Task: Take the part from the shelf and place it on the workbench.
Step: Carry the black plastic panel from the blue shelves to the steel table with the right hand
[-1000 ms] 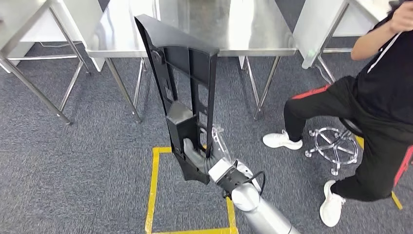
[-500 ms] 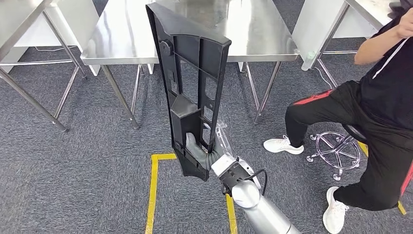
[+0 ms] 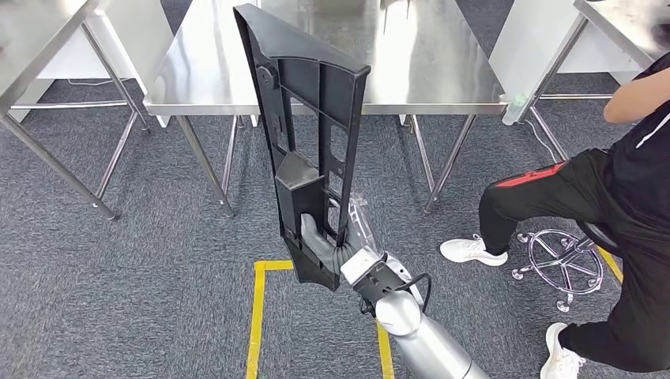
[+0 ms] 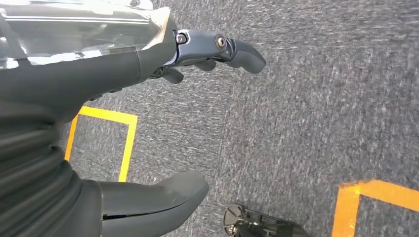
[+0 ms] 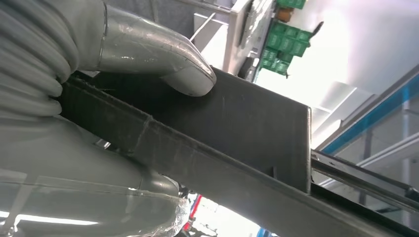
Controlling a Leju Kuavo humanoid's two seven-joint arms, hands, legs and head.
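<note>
left hand: seen in the left wrist view above grey carpet marked with yellow tape. the thumb and the dark fingers are spread apart with nothing between them.

side counter: a steel counter stands at the far left of the head view, and its legs rest on the carpet.

part: a long black plastic frame with ribbed openings and a box-shaped section near its lower end. it is held nearly upright, tilted slightly. its upper end overlaps the near edge of the steel counter in the head view; whether it touches the counter cannot be told. its lower end is above the carpet, over the corner of a yellow tape outline.

right hand: the silver right arm comes in from below and the hand grips the lower section of the part. in the right wrist view the thumb presses on one face of the black wall and the fingers close around the other side, so the hand is clamped on the part.

person: a person in black clothing with a red stripe and white shoes is at the right, beside a stool base, well apart from the part.
</note>
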